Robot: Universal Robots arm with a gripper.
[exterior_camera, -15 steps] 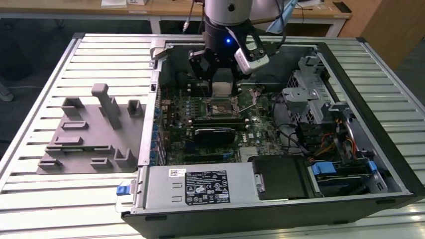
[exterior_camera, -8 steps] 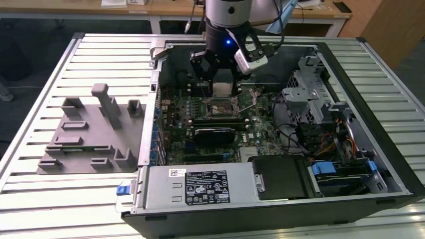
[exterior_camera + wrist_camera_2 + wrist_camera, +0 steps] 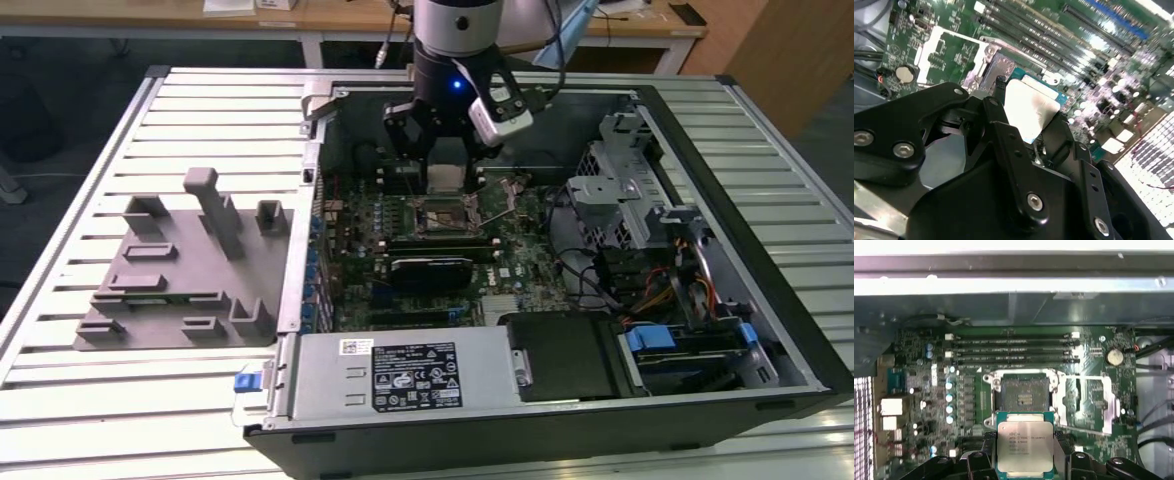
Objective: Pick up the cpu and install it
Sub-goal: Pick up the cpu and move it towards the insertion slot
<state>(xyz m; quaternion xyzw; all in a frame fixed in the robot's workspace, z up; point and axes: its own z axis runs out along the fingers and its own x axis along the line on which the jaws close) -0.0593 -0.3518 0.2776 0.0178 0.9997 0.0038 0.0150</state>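
Note:
The cpu [image 3: 445, 178] is a pale silver square chip on a green carrier, pinched between my gripper's black fingers [image 3: 985, 449]. My gripper [image 3: 445, 182] is shut on it and hangs inside the open computer case, a little above the motherboard [image 3: 400, 225]. In the first wrist view the cpu [image 3: 1025, 442] lies flat, just short of the open socket [image 3: 1025, 392], whose metal frame is flipped open to one side [image 3: 1089, 400]. In the second wrist view the cpu [image 3: 1029, 110] shows between the fingers [image 3: 1004, 130], with the socket's edge [image 3: 999, 67] beyond it.
The case walls [image 3: 694, 130] ring the motherboard. A power supply [image 3: 400, 375] and black shroud [image 3: 567, 355] sit along the near side; a drive cage [image 3: 621, 195] and cables stand at the exterior view's right. A grey fixture block [image 3: 187, 270] lies on the slatted table [image 3: 80, 400].

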